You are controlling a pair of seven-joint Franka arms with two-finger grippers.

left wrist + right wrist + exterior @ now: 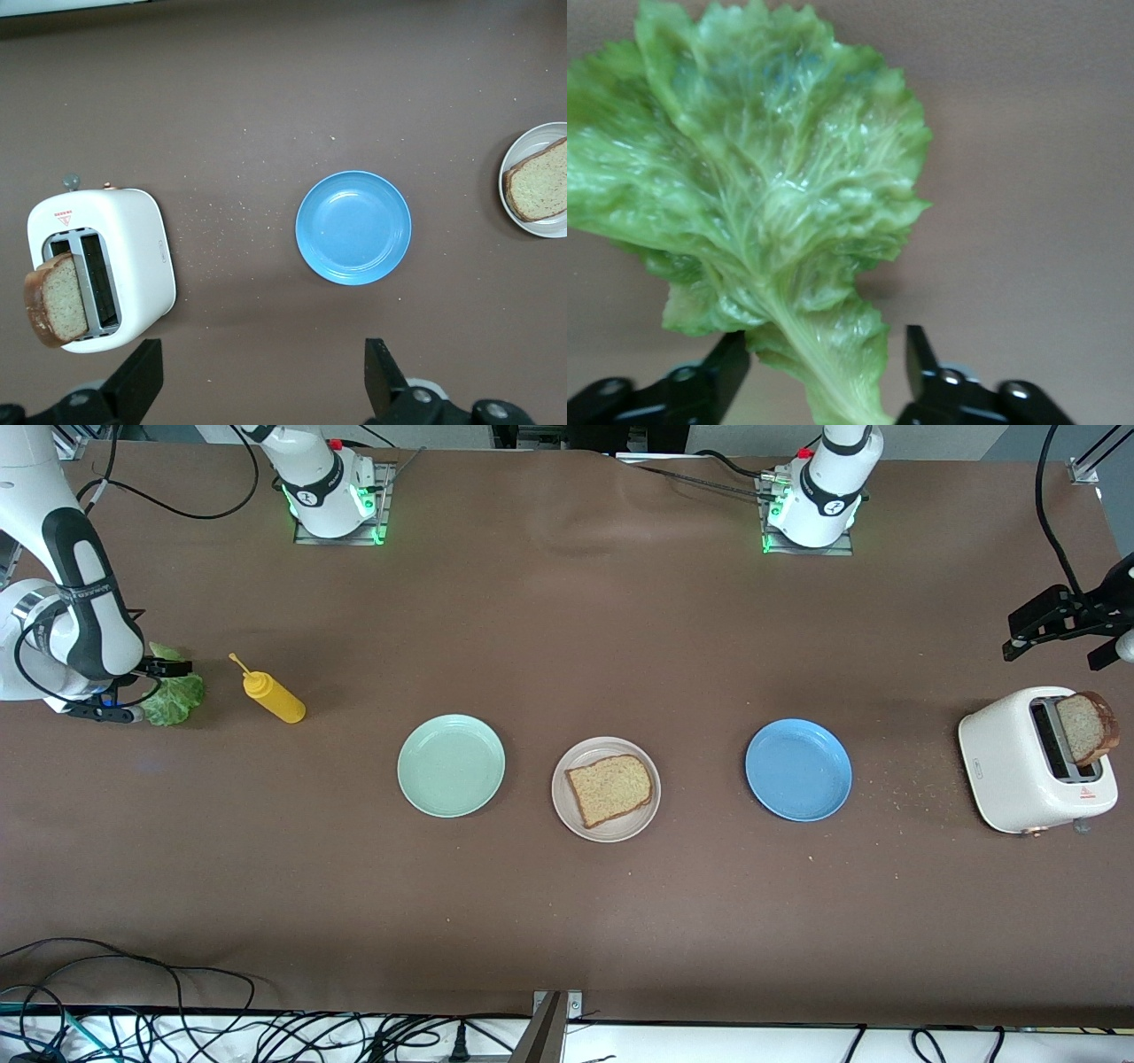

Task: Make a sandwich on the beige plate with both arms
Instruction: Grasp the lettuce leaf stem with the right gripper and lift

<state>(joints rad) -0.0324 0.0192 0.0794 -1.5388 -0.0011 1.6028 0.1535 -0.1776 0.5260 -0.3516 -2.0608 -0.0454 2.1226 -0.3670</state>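
Observation:
A crinkly green lettuce leaf (175, 695) (762, 177) lies on the table at the right arm's end. My right gripper (142, 691) (827, 350) is down at it, open, its fingers on either side of the pale stem, one touching the leaf, the other a little apart. One bread slice (609, 788) (540, 181) lies flat on the beige plate (633, 822) (532, 226) in the middle. A second slice (1085, 728) (55, 297) sticks out of the white toaster (1010, 762) (133, 239). My left gripper (1063, 638) (261, 354) hangs open and empty in the air beside the toaster.
A mint green plate (451, 765) and a blue plate (798, 770) (353, 227) flank the beige one. A yellow squeeze bottle (275, 698) lies beside the lettuce. Crumbs dot the cloth between blue plate and toaster. Cables run along the table's near edge.

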